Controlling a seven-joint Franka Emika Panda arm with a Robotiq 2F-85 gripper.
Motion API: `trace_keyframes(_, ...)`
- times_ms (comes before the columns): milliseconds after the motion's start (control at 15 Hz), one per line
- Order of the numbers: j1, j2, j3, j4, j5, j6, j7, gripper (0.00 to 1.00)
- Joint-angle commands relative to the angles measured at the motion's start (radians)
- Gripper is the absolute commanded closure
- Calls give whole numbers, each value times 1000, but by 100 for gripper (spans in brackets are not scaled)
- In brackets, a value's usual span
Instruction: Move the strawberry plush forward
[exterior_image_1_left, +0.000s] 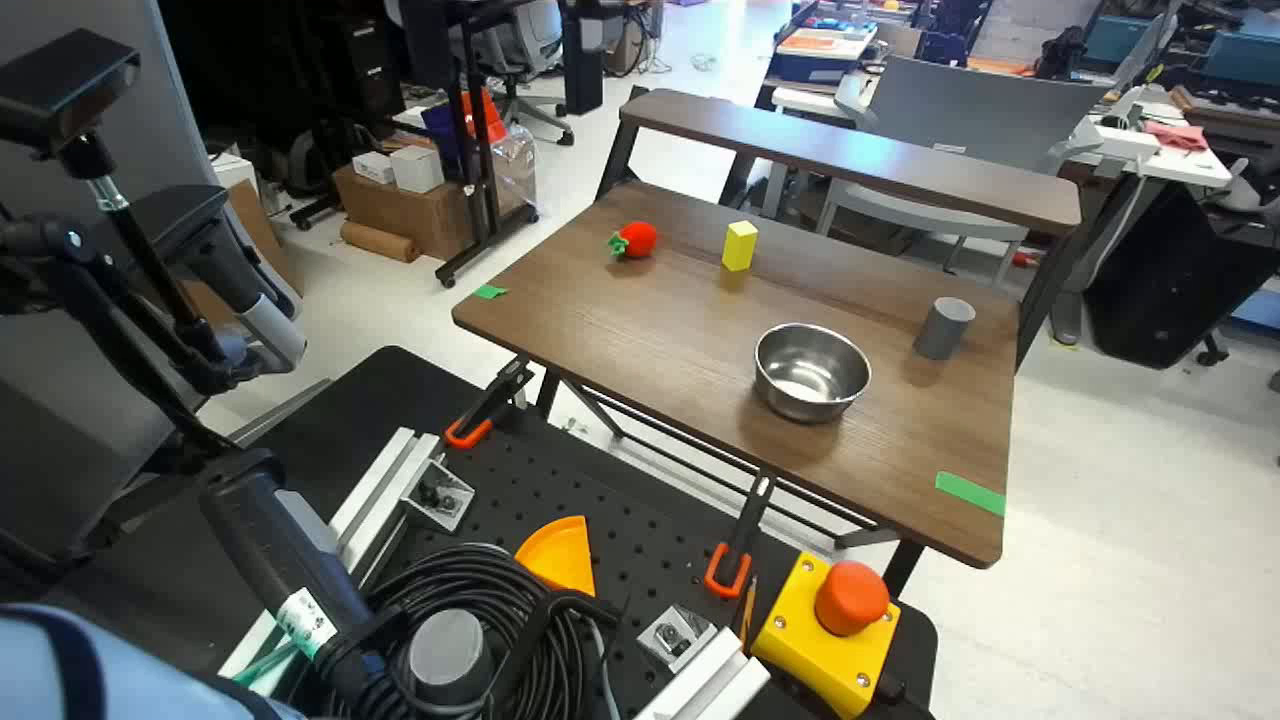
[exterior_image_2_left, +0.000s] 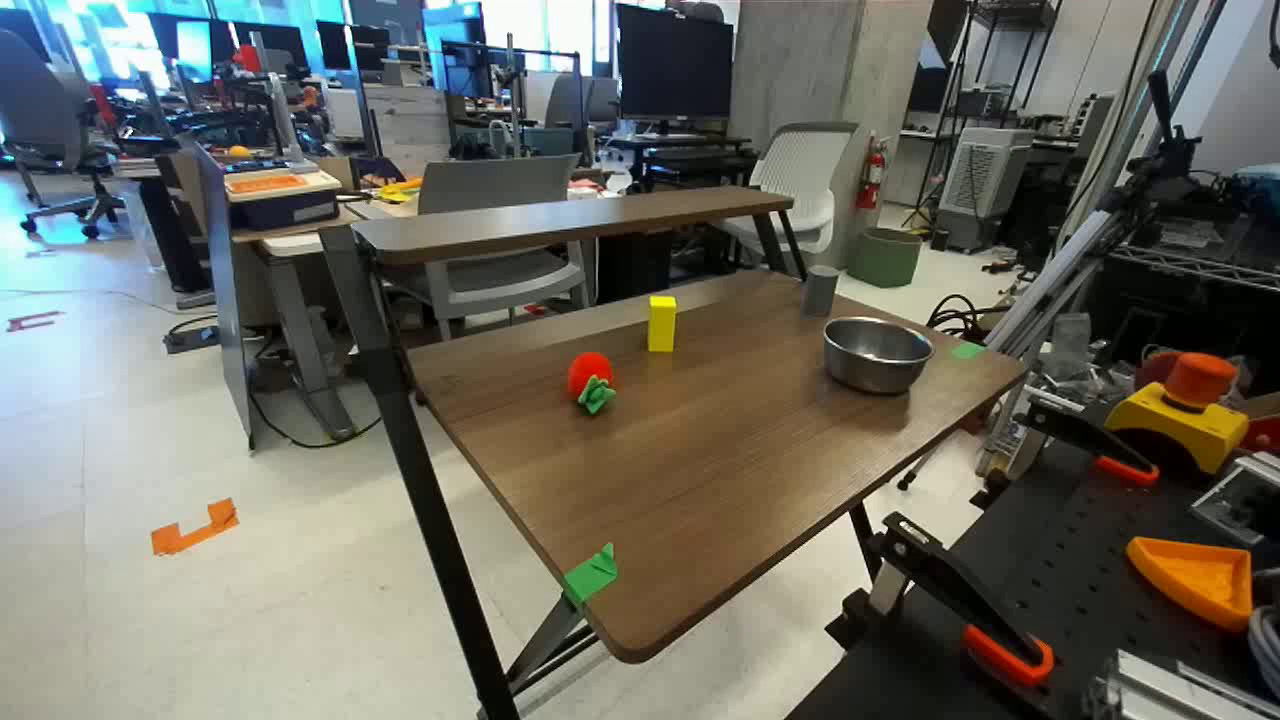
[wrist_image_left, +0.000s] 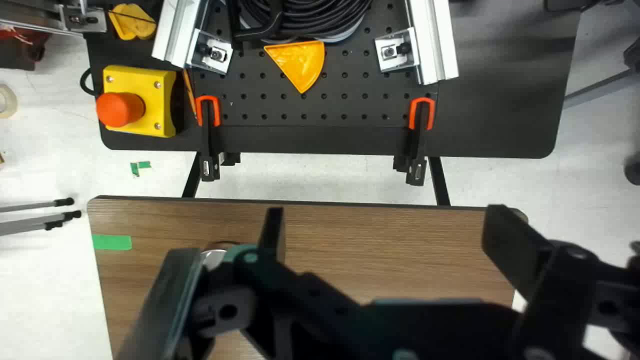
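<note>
The strawberry plush is a small round red toy with a green leafy top. It lies on its side on the brown wooden table. It also shows in an exterior view, with its green top facing the camera. The plush does not show in the wrist view. My gripper shows in the wrist view and at the top edge of an exterior view. Its two fingers are wide apart with bare table seen between them, and it holds nothing. It is above the table and apart from the plush.
A yellow block stands upright near the plush. A metal bowl and a grey cylinder are on the table. A raised shelf spans one long side. A black pegboard bench holds clamps and a red button.
</note>
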Motion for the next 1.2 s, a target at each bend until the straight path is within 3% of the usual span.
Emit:
trace_keyframes(0, 2, 1, -2, 2, -2, -2, 1, 0)
trace_keyframes(333, 2, 1, -2, 2, -2, -2, 1, 0)
trace_keyframes(733, -75, 278, -76, 201, 4, 109, -1, 0)
trace_keyframes(1133, -69, 638, -80, 431, 28, 309, 11, 0)
